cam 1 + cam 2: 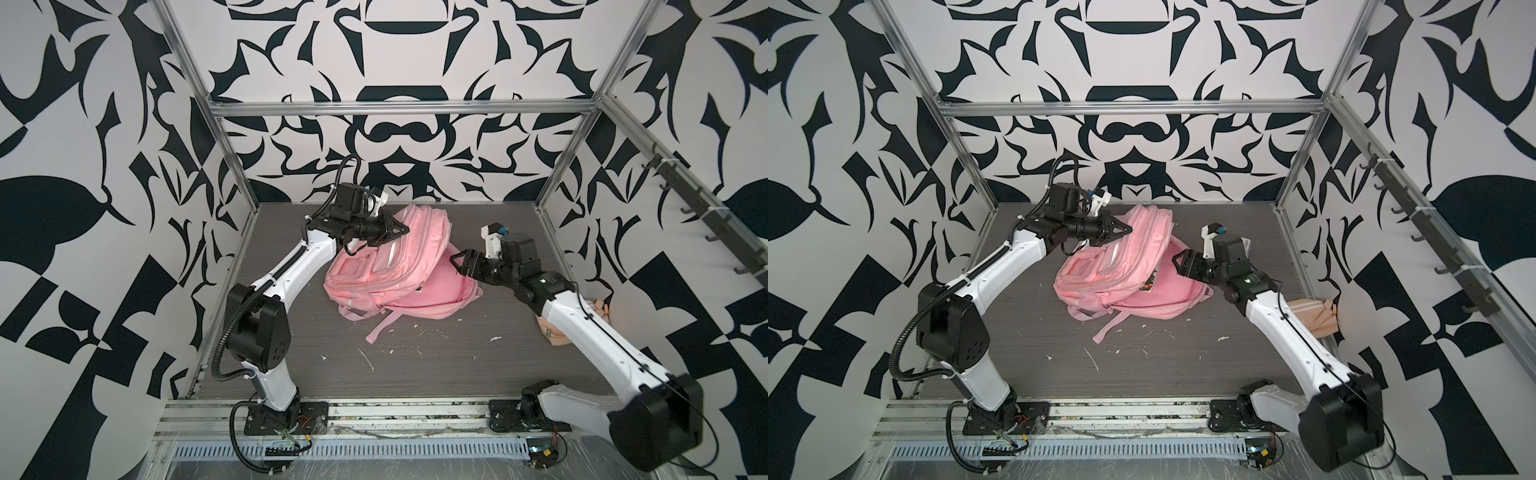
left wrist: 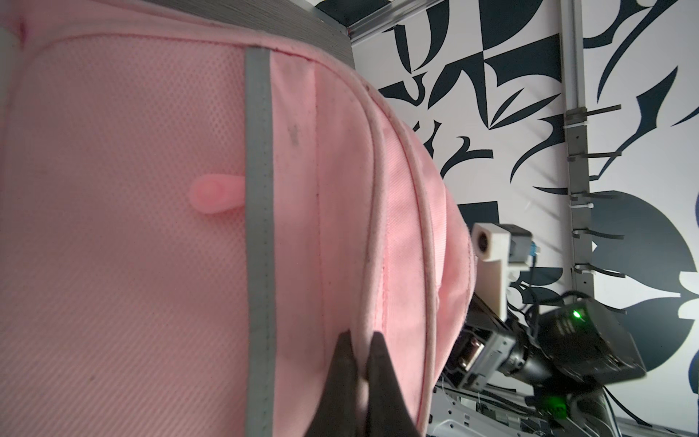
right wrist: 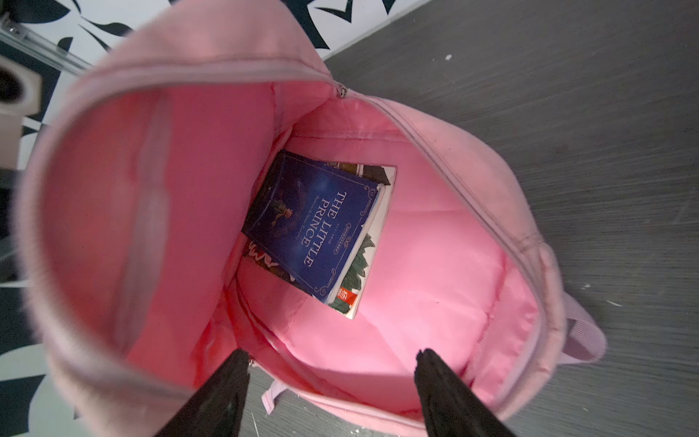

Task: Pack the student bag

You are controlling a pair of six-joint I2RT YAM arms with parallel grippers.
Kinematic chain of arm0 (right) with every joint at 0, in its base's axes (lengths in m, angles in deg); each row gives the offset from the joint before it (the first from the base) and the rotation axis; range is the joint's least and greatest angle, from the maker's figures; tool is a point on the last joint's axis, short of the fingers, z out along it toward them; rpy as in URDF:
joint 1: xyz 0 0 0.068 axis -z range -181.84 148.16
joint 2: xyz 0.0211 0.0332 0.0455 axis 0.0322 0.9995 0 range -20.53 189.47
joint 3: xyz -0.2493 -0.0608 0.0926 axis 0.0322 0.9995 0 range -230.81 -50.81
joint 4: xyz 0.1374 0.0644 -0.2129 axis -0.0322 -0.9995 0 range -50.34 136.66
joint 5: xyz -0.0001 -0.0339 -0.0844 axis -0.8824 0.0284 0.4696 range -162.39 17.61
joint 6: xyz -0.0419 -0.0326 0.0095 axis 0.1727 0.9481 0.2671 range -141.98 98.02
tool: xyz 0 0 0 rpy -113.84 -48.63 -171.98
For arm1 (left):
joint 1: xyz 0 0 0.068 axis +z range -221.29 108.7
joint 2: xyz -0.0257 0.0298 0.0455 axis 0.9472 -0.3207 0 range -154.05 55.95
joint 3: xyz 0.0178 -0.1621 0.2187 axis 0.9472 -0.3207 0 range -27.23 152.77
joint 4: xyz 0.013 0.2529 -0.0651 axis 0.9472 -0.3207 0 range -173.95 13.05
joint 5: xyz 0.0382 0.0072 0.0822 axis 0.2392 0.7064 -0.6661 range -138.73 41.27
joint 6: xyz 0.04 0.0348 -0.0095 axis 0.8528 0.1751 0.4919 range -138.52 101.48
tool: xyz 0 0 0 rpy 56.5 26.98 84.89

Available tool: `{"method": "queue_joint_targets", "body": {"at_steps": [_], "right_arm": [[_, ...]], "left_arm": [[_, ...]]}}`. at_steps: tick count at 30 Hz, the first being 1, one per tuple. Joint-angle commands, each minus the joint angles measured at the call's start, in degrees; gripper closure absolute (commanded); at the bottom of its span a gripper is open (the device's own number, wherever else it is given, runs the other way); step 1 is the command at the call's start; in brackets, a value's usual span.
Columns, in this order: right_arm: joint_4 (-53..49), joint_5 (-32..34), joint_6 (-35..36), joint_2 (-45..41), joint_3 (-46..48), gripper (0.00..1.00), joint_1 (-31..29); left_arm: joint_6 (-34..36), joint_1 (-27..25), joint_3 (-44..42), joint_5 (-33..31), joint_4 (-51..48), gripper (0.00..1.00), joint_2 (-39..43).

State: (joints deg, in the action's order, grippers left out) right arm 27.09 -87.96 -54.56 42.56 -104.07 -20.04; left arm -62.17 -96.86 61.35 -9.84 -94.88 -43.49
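Note:
The pink student bag (image 1: 374,274) lies in the middle of the table with its main compartment unzipped and gaping toward the right. My left gripper (image 1: 404,228) is shut on a piped seam of the front flap (image 2: 361,335) and holds that flap (image 1: 1133,237) lifted. My right gripper (image 1: 456,262) hovers open at the bag's mouth (image 3: 333,353) with nothing between its fingers. Inside, on the pink lining (image 3: 435,265), a blue book titled The Little Prince (image 3: 317,227) lies on top of another book (image 3: 361,276).
A beige-peach pouch (image 1: 1312,316) lies at the table's right edge, partly behind the right arm. White scraps (image 1: 368,361) dot the grey table in front of the bag. A rail of hooks (image 1: 685,199) runs along the right wall.

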Motion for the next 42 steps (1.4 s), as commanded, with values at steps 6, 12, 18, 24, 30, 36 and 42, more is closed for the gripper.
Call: {"method": "queue_joint_targets", "body": {"at_steps": [6, 12, 18, 24, 30, 36, 42], "right_arm": [[-11.09, 2.14, 8.76, -5.72, 1.11, 0.27, -0.04], [-10.84, 1.91, 8.76, -6.62, 0.92, 0.27, -0.14], [-11.0, 1.25, 10.1, -4.79, -0.78, 0.27, -0.18], [-11.01, 1.31, 11.52, -1.98, -2.85, 0.26, -1.58], [-11.05, 4.75, 12.91, 3.02, -5.63, 0.24, -8.95], [-9.61, 6.58, 12.05, 10.27, -8.52, 0.23, -16.15], [-6.5, 4.15, 10.26, 16.38, -11.01, 0.23, -18.62]], "left_arm": [[0.43, 0.13, 3.93, -5.61, 0.07, 1.0, -5.47], [0.76, -1.9, 6.66, -8.18, 0.73, 1.0, -12.0], [0.72, -3.7, 10.46, -10.61, 0.73, 0.77, -17.55], [2.97, -2.91, 11.99, -10.56, -4.36, 0.27, -14.29], [6.19, 2.34, 0.29, -10.31, -16.93, 0.04, -0.67], [7.91, 13.04, -21.94, -10.97, -25.91, 0.01, 17.85], [7.36, 14.82, -35.04, -12.92, -27.37, 0.01, 25.81]]}}
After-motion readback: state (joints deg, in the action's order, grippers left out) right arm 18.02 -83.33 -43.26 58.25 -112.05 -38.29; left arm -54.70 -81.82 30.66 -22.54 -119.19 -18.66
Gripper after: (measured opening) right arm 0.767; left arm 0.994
